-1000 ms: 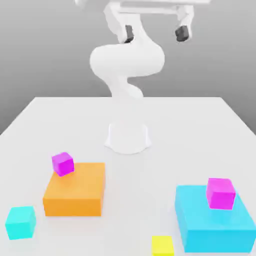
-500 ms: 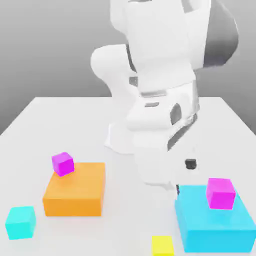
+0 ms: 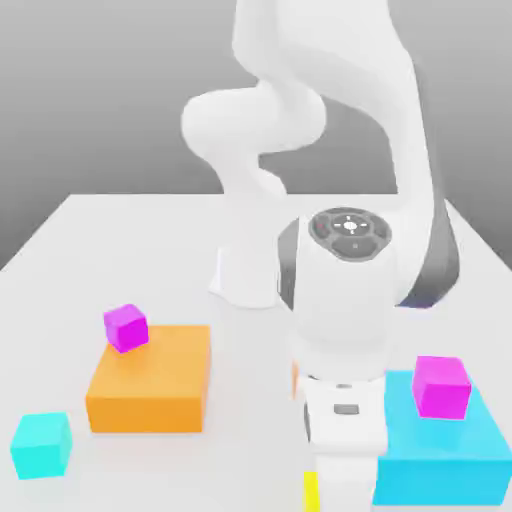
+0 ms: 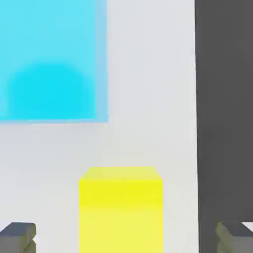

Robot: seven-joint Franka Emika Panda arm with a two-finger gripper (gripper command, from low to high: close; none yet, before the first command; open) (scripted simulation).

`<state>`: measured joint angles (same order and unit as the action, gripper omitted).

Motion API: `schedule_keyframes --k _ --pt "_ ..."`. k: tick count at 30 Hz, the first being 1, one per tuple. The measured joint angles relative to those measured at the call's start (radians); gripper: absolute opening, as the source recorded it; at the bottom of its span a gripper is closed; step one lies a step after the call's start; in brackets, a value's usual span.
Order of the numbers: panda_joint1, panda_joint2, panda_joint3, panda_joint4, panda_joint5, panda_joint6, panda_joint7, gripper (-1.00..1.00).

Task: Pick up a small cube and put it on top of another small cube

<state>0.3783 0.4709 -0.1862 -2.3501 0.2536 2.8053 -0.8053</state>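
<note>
Gripper [image 4: 126, 237] spread wide — yellow cube [image 4: 121, 210] between its fingertips [image 4: 19, 236], untouched, near cyan block [image 4: 52, 59].

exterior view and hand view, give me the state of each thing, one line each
gripper: open, fingertips either side of the yellow cube
yellow cube: on the table, not gripped
large cyan block: on the table, carries a magenta cube
orange block: on the table, carries a magenta cube
cyan small cube: alone on the table

Small cube [image 4: 121, 210] between tool [image 4: 126, 237] fingers.
</note>
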Motion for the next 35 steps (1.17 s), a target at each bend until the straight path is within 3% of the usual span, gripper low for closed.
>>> schedule_keyframes --k 1,8,13,26,31,32,35 --pt "-0.008 0.019 0.010 0.004 0.008 0.015 -0.006 -1.00" --pt "-0.006 0.015 0.008 0.003 0.006 0.009 -0.005 -1.00" --pt "0.045 -0.144 -0.050 -0.034 -0.070 -0.112 0.050 -1.00" --pt "0.243 -0.536 0.065 -0.135 -0.245 -0.394 0.103 -1.00" --pt "0.251 -0.459 0.075 -0.176 -0.246 -0.270 0.096 -1.00" --pt "0.252 -0.439 0.074 -0.181 -0.244 -0.245 0.094 1.00" --pt "0.251 -0.439 0.074 -0.181 -0.244 -0.245 0.094 1.00"
